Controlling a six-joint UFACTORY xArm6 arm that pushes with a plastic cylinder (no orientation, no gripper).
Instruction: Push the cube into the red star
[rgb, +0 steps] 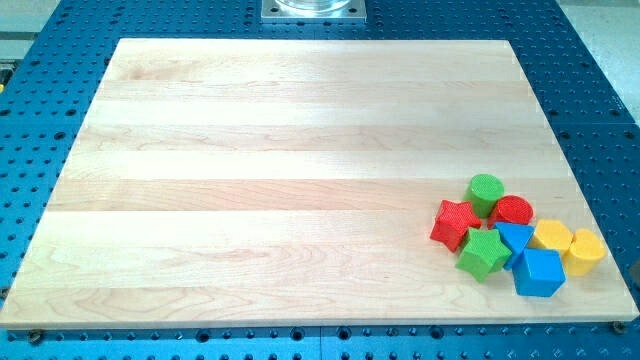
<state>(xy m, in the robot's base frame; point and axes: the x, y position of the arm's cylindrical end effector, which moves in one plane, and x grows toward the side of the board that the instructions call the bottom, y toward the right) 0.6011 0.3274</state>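
A blue cube (539, 272) lies near the board's bottom right corner. A red star (455, 222) lies up and to the left of it, at the left edge of a tight cluster of blocks. A green star (483, 253) sits between the cube and the red star, touching or almost touching both. My tip and the rod do not show in this view.
The cluster also holds a green cylinder (486, 191), a red cylinder (512, 212), a blue triangular block (514, 237), a yellow rounded block (552, 237) and a yellow heart-like block (584, 250). The wooden board (300, 180) lies on a blue perforated table. A metal mount (312, 9) sits at the view's top.
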